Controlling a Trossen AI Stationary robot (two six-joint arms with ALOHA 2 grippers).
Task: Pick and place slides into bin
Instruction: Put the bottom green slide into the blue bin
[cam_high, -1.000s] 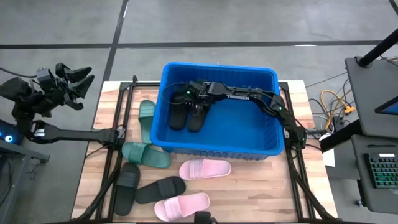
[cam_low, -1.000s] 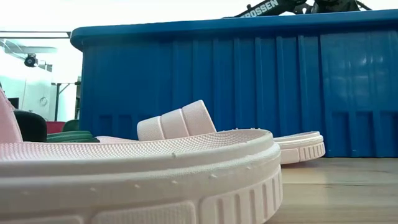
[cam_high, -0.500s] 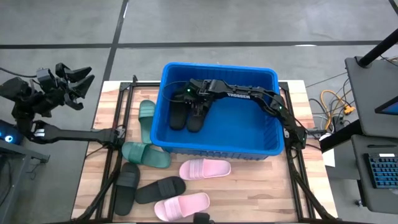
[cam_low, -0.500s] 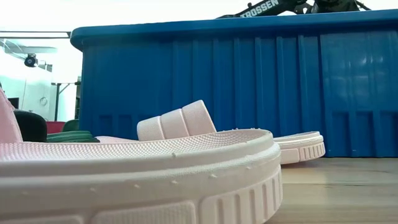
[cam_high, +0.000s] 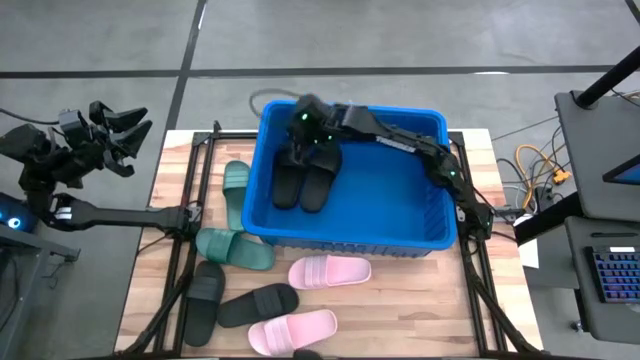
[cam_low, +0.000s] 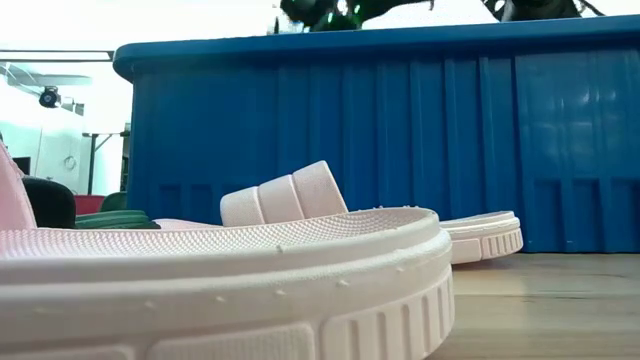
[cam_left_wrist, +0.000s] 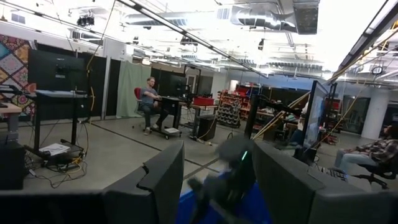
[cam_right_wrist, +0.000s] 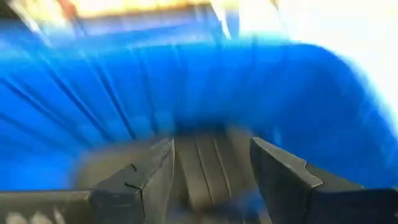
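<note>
Two black slides lie side by side on the floor of the blue bin, in its left part. My right gripper is open and empty just above them, near the bin's far left corner. In the right wrist view its fingers stand apart over a black slide. It also shows above the bin's rim in the low view. My left gripper is open and empty, parked off the table's left edge.
On the table left of and in front of the bin lie two dark green slides, two black slides and two pale pink slides. The bin's right half is bare. A person sits in the room beyond.
My right gripper has risen from the black slides in the bin and gone toward the bin's far left corner. The two black slides stay lying on the bin floor.
</note>
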